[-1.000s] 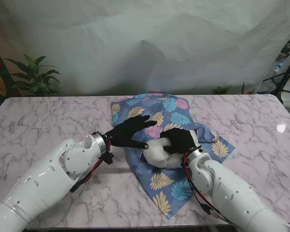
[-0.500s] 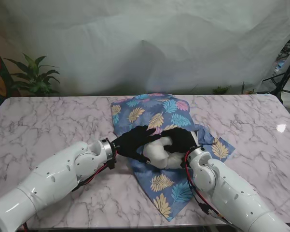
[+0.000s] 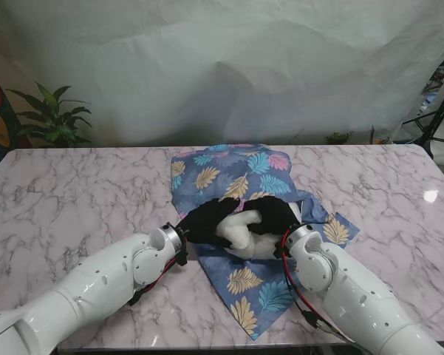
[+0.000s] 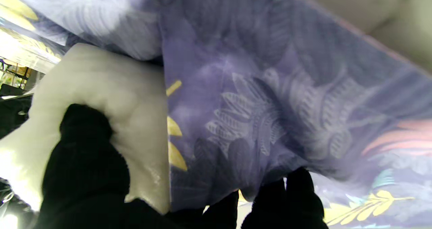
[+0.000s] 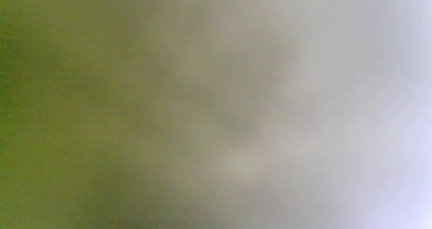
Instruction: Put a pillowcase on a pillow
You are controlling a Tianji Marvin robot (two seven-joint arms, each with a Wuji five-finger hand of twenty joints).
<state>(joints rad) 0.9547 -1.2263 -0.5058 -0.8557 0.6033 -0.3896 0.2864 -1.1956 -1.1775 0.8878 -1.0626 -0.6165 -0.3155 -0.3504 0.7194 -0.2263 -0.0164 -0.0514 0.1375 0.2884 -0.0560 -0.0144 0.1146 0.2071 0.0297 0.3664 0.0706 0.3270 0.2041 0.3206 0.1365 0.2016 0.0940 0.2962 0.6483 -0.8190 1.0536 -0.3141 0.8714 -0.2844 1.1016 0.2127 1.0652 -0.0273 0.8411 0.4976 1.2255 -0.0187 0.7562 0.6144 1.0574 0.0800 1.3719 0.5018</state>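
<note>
Both hands at the pillowcase mouth, stuffing the pillow.

Left hand, open, presses against the white pillow with the pillowcase hem draped over its fingers; right hand presses the pillow's right side, grip unclear. Pillow lies mid-table, mostly uncovered. Best to hold the hem open and feed a corner in first.

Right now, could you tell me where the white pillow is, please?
In the stand view the pillow lies mid-table on the leaf-print pillowcase, between the left hand and right hand.
</note>
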